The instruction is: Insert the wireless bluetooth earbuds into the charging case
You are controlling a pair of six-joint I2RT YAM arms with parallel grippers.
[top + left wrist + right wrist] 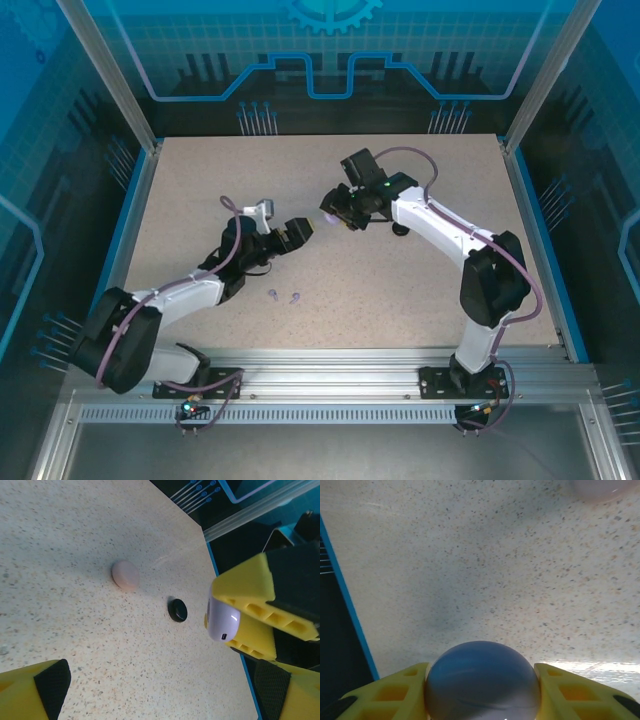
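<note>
Trouble, if it comes, would most likely start with the two arms, whose tips meet almost nose to nose over the middle of the table [430,290]. A push forward by either could knock wrist against wrist.

Next is the lilac case [482,685], held clear of the table. It is a smooth dome between flat fingers and looks liable to squirt out or turn if nudged or squeezed harder. A fall could send it rolling toward the pink case [125,575] and black case [177,610], which lie near each other on the table beyond. Its lid appears closed, so nothing can go in until it opens, and prying at it could twist it loose.

Smallest and easiest to lose are the earbuds [272,293]. Two lilac ones lie side by side on the table, just near of the left wrist and well apart from the case. A sweep of that forearm could flick them away.

The left arm [175,298] reaches in low from the near left, forearm almost flat. The right arm [445,232] arches over from the near right, elbow high, sloping down to the left. The right gripper [334,212] pinches the lilac case by its rounded sides. The left gripper [297,231] hangs just beside it, fingers spread wide and empty.
</note>
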